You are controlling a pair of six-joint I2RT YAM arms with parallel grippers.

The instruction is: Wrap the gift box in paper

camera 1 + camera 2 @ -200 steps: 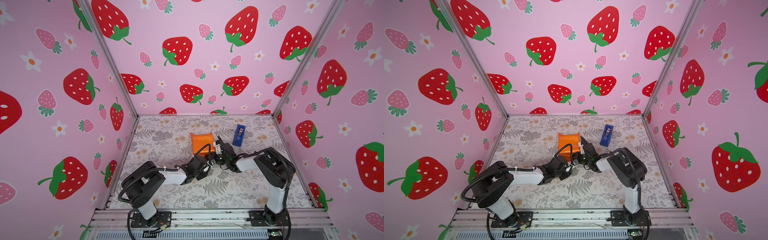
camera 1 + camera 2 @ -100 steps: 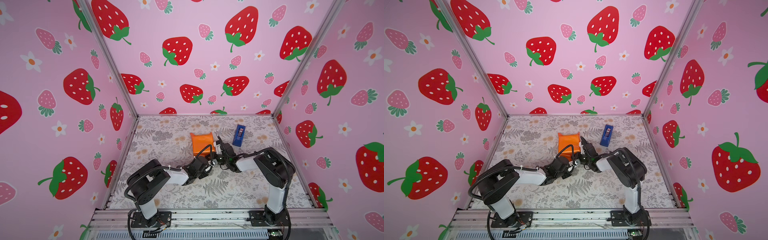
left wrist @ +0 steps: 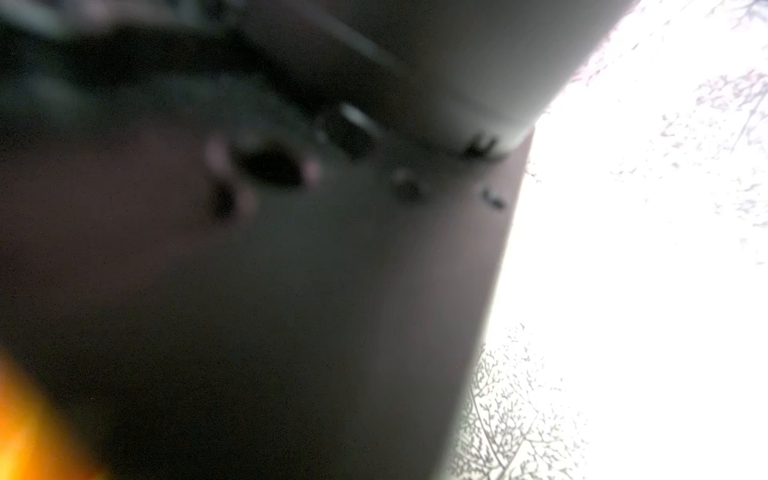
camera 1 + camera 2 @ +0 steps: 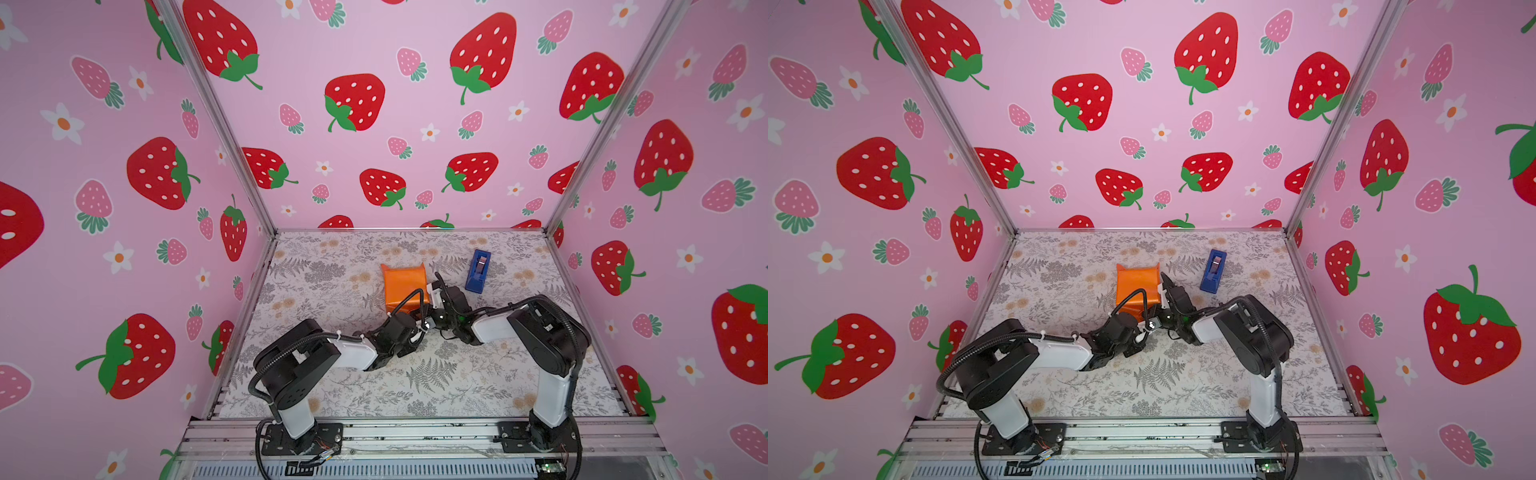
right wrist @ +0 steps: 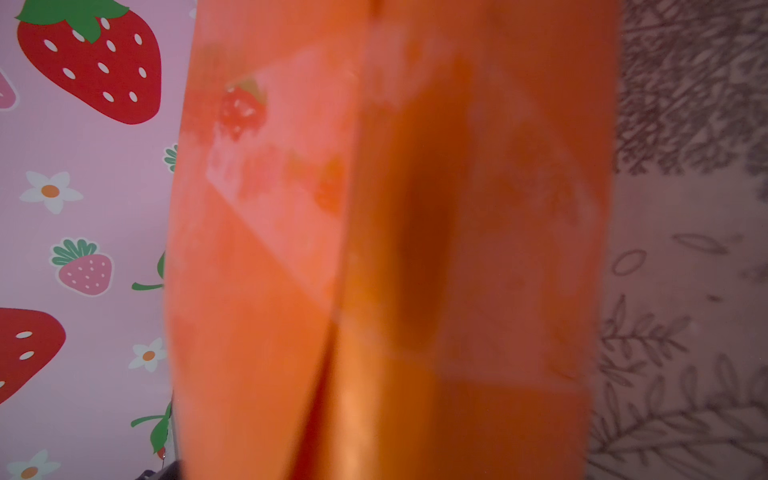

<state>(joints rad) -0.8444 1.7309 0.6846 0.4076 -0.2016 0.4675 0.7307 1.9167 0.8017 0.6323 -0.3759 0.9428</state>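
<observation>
Seen as a squarish, glossy orange parcel: the paper (image 4: 402, 286) folded over on itself, gift box hidden inside, resting on the floral tabletop (image 4: 457, 386). Right up against the parcel's side, the right gripper (image 4: 434, 291), jaws drawn close together; impossible to tell whether any paper sits pinched between them. From the right wrist, little but orange paper (image 5: 415, 249) with a lengthwise fold, hard against the lens, fingers out of view. Just off the tip of the left gripper (image 4: 423, 323), the parcel's corner nearest the arms; jaws pressed together, contact with the paper unclear. Left wrist view blurred and dark, with a smear of orange at one corner. Beyond the right jaws, on the side away from the parcel and apart from it, a blue tape dispenser (image 4: 478, 271).
</observation>
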